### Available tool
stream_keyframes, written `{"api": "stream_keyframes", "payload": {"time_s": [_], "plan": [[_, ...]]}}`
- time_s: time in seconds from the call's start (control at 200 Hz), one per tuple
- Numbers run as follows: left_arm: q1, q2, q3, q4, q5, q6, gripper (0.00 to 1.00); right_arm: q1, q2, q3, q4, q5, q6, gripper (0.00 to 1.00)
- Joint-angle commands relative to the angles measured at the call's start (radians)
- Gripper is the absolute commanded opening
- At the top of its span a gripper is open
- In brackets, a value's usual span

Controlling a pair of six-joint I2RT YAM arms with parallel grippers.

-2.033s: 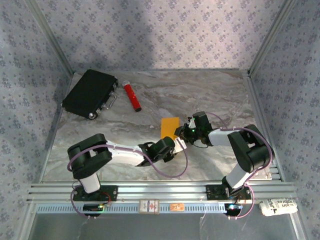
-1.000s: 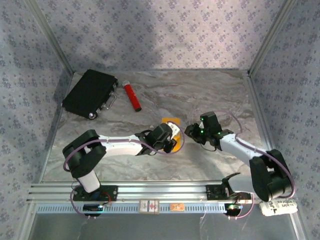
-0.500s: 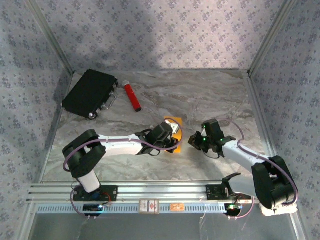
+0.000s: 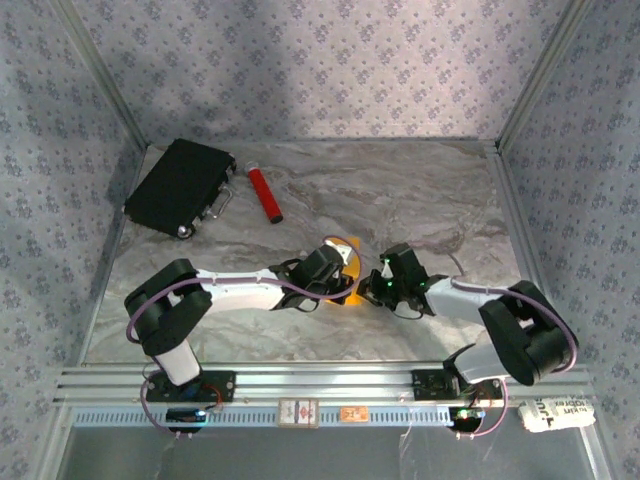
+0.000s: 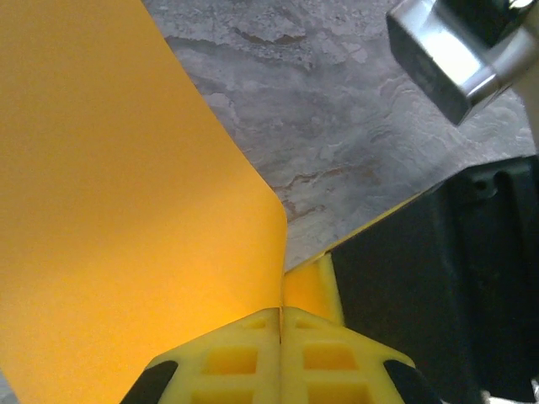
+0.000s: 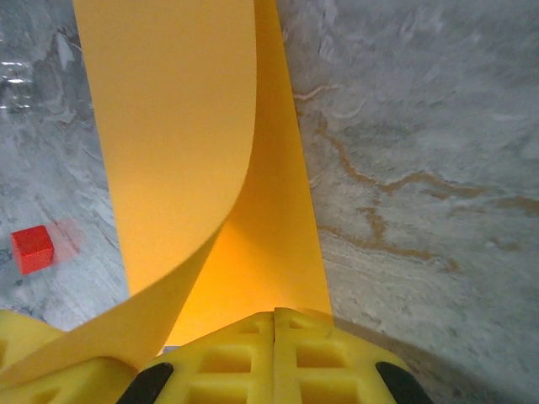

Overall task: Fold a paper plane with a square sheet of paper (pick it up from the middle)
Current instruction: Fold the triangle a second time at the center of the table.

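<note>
The orange-yellow square sheet of paper (image 4: 352,244) lies mid-table, folded over on itself, with one layer curling up. My left gripper (image 4: 342,274) is shut on it; in the left wrist view the paper (image 5: 126,210) rises from between the closed yellow fingertips (image 5: 253,337). My right gripper (image 4: 373,289) meets the sheet from the right. In the right wrist view the gripper (image 6: 275,318) is shut on the near edge of the paper (image 6: 177,126), whose upper layer bends away to the left. No finished paper plane is in sight.
A black case (image 4: 180,185) and a red cylinder (image 4: 265,193) lie at the back left. A small red block (image 6: 32,248) sits on the marble left of the paper. Metal frame rails (image 4: 320,382) border the table's near edge.
My right gripper has swung left, back to the paper, and closed on its edge. The left gripper has closed on the paper.
</note>
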Motion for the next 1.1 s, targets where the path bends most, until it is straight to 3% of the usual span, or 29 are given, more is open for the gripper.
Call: {"api": "stream_keyframes", "payload": {"time_s": [0.0, 0.3, 0.835, 1.094], "plan": [[0.007, -0.028, -0.014, 0.007, -0.010, 0.003, 0.00, 0.016, 0.047, 0.029, 0.012, 0.015, 0.020, 0.00], [0.034, -0.020, -0.039, 0.073, 0.043, -0.041, 0.01, -0.029, 0.048, 0.029, -0.161, 0.077, -0.082, 0.00], [0.079, 0.031, -0.023, 0.114, 0.139, -0.036, 0.12, -0.073, 0.047, 0.086, -0.186, 0.019, -0.145, 0.00], [0.099, 0.046, 0.000, 0.091, 0.192, 0.029, 0.12, -0.074, 0.058, 0.090, -0.201, 0.027, -0.147, 0.00]]}}
